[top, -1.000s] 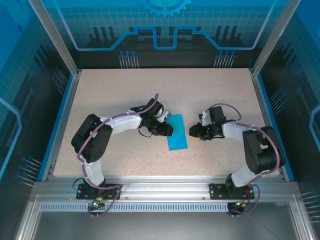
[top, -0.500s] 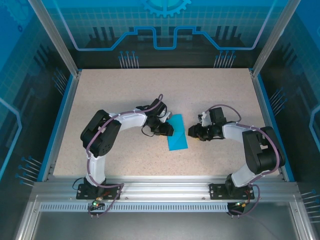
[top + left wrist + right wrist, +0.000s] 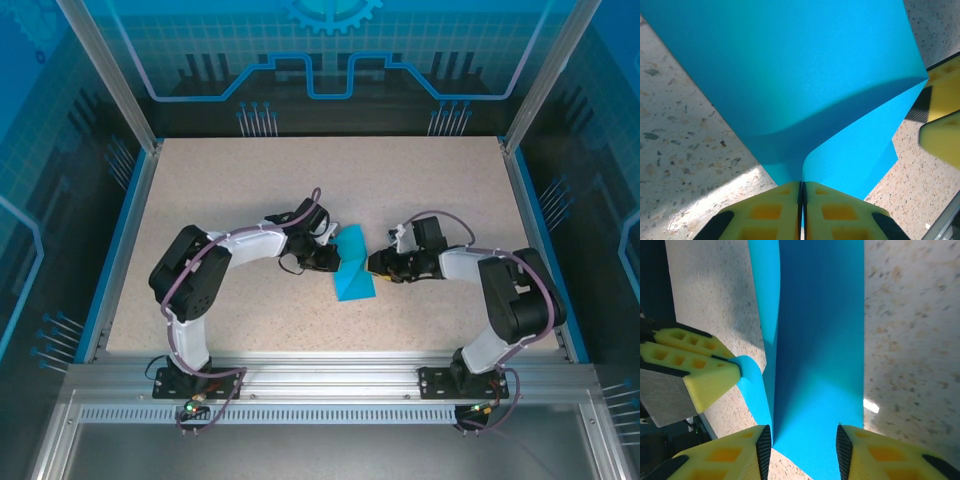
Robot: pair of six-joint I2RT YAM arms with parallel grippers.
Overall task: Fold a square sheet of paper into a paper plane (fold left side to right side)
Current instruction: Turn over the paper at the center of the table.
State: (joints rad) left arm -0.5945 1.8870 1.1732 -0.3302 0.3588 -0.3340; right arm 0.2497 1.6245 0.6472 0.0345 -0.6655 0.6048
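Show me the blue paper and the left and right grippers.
blue paper (image 3: 358,284), overhead view, its flat near half.
left gripper (image 3: 801,186), left wrist view, seam where its fingertips pinch the paper's edge.
right gripper (image 3: 802,440), right wrist view, gap between its open fingertips.

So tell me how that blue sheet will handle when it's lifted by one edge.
Probably floppy: the square sheet of paper bows where the left gripper pinches it. Thin, so likely very light. It may slide on the glossy table if pushed.

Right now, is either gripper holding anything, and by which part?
The left gripper is shut on the blue sheet of paper, pinching its lifted, curled edge. The right gripper stands open astride the opposite edge, gripping nothing.
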